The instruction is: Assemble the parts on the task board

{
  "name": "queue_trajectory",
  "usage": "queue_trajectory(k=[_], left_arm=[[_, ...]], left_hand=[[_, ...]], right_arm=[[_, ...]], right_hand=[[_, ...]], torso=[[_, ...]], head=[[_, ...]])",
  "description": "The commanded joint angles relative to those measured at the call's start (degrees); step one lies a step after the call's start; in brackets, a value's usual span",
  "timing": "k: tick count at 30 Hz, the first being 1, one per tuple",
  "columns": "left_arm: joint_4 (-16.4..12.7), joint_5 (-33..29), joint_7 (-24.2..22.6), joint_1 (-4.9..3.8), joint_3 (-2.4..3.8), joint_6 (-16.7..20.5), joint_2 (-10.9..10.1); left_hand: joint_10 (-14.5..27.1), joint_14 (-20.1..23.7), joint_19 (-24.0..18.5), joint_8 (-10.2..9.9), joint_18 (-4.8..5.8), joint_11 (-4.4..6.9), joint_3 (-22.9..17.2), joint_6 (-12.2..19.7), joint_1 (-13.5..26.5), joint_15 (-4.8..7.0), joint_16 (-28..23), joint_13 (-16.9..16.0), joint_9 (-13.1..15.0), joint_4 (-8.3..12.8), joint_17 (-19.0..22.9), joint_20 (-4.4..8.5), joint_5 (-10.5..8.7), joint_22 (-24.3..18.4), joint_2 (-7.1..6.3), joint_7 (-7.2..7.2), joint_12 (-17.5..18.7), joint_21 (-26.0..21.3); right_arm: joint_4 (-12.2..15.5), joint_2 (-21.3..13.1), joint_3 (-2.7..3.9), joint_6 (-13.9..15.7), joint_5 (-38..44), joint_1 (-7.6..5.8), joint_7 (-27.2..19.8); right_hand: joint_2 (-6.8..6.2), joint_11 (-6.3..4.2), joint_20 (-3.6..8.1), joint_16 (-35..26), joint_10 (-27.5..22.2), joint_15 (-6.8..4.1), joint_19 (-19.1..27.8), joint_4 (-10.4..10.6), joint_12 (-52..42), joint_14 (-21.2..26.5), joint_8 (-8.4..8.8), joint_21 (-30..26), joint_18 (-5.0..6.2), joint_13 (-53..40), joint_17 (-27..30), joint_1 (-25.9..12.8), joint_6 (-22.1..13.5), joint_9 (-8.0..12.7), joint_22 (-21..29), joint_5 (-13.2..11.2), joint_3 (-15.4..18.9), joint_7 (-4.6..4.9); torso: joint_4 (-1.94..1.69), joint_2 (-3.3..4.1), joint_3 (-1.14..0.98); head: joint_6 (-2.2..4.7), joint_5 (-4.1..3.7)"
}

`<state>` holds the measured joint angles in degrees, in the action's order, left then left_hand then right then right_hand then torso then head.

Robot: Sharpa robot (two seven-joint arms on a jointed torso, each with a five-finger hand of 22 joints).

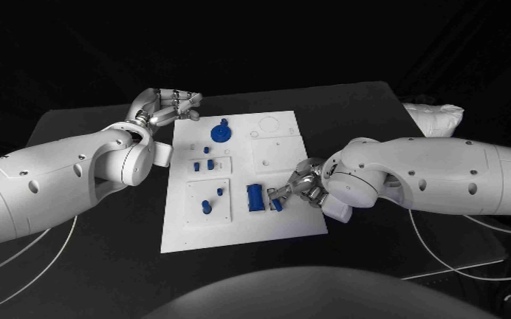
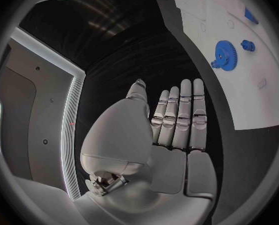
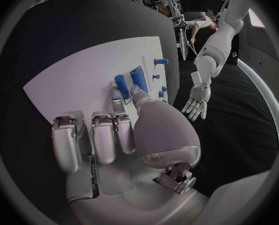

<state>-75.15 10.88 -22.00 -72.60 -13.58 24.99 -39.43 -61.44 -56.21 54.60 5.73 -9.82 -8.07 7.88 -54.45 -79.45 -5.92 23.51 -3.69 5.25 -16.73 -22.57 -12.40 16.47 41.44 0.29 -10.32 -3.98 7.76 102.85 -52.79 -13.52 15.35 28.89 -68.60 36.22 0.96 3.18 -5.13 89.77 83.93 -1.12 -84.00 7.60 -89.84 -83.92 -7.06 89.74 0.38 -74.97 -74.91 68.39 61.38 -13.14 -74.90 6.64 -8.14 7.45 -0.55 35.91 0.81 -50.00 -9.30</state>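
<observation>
White cloth beside right arm

The board lies at the middle of the desk. On it, a gear sits toward 11 o'clock, two pegs just below it, and a long block toward 5 o'clock. The left robot hand hovers over the desk off the board's 11 o'clock corner. The right robot hand reaches in from 3 o'clock, just beside the block.
</observation>
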Motion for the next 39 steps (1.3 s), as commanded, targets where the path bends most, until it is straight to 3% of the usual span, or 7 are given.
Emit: queue_trajectory(k=[1, 15, 27, 39], left_arm=[[-0.13, 0.26, -0.36, -0.04, 0.05, -0.84, 0.09], [-0.07, 0.26, -0.37, -0.04, 0.05, -0.89, 0.18], [-0.02, 0.26, -0.37, -0.04, 0.05, -0.91, 0.24], [0.02, 0.26, -0.37, -0.04, 0.05, -0.93, 0.29]], left_hand=[[0.35, 0.37, 0.49, 0.32, -0.63, 0.13, 0.30, 0.39, 0.01, 0.12, 0.33, -0.06, 0.09, -0.02, 0.07, 0.05, 0.31, -0.07, 0.32, -0.17, -0.35, -0.26], [0.35, 0.37, 0.49, 0.32, -0.63, 0.13, 0.30, 0.39, 0.01, 0.12, 0.33, -0.06, 0.09, -0.02, 0.07, 0.05, 0.31, -0.07, 0.32, -0.17, -0.35, -0.26], [0.35, 0.37, 0.49, 0.32, -0.63, 0.13, 0.30, 0.39, 0.01, 0.12, 0.33, -0.06, 0.09, -0.02, 0.07, 0.05, 0.31, -0.07, 0.32, -0.17, -0.35, -0.26], [0.35, 0.37, 0.49, 0.32, -0.63, 0.13, 0.30, 0.39, 0.01, 0.12, 0.33, -0.06, 0.09, -0.02, 0.07, 0.05, 0.31, -0.07, 0.32, -0.17, -0.35, -0.26]], right_arm=[[0.12, 0.07, -0.01, -0.49, 0.28, 0.06, 0.17], [0.17, 0.01, -0.01, 0.34, 0.89, 0.07, 0.05], [0.22, 0.00, -0.01, 0.78, 0.98, 0.07, 0.03], [0.29, -0.11, -0.01, 0.98, 1.45, 0.07, 0.19]], right_hand=[[-0.05, 0.46, -0.46, 0.23, 6.07, 0.50, -6.00, 0.09, -0.16, -6.08, 0.22, 0.26, -0.38, -15.03, -15.09, -0.48, -0.37, 0.05, -15.10, -0.37, 0.35, 0.03], [0.26, 0.53, -0.89, 0.23, 6.07, 0.83, -6.00, 1.34, -0.16, -6.08, -0.12, 0.26, -0.38, -15.03, -15.09, -1.94, 0.16, -0.22, -15.10, -0.80, 2.16, -0.01], [0.93, -0.53, -0.37, 0.23, 6.07, 0.10, -6.00, 2.14, -0.16, -6.08, -3.75, 0.26, -0.38, -15.03, -15.09, -2.04, 1.34, -3.58, -15.10, -0.92, 4.98, -1.21], [1.86, -0.87, 0.06, 0.23, 6.07, -0.26, -6.00, 2.27, -0.16, -6.08, -6.90, 0.26, -0.38, -15.03, -15.09, -1.19, -0.63, -7.49, -15.10, -0.68, 7.00, -1.52]], torso=[[0.00, 0.00, 0.00], [0.01, 0.03, -0.03], [0.02, 0.01, 0.01], [0.00, 0.00, -0.01]], head=[[0.00, -0.02], [0.00, -0.08], [0.00, -0.05], [0.00, -0.08]])
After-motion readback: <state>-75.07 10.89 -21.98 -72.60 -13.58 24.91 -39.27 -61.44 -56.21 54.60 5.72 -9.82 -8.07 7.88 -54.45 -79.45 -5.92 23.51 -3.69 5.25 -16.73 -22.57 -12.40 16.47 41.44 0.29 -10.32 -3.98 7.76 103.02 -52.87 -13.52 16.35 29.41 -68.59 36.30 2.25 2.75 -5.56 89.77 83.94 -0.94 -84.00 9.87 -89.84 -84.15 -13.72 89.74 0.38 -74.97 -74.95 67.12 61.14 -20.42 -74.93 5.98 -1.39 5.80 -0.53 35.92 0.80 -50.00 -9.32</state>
